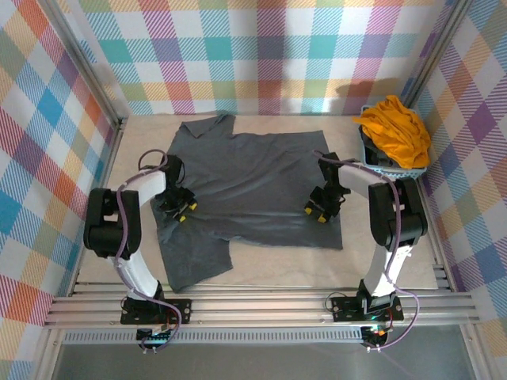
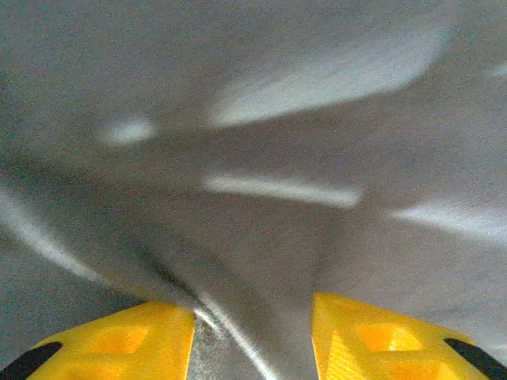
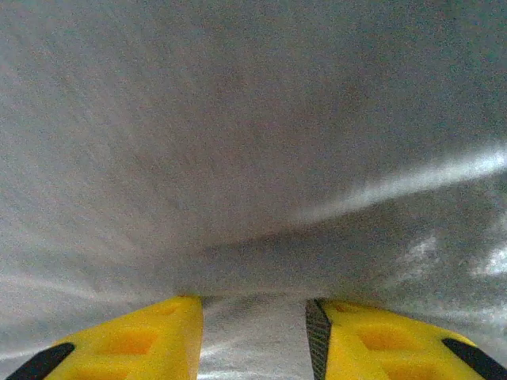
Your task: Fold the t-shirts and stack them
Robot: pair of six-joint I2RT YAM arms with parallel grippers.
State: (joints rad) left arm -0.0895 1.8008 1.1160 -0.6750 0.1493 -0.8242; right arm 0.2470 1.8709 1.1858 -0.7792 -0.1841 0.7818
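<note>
Top external: left gripper (image 1: 183, 214) and right gripper (image 1: 318, 214) sit on the grey t-shirt (image 1: 245, 178), starting its fold. Cloth lies between their half-spread jaws, but I cannot tell if it is pinched. Next calls for a firm nip, then a lift.

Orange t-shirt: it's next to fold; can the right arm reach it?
Probably yes: the orange t-shirt lies uncovered in the blue basket beside the right arm; its jaws rest on the grey t-shirt.
</note>
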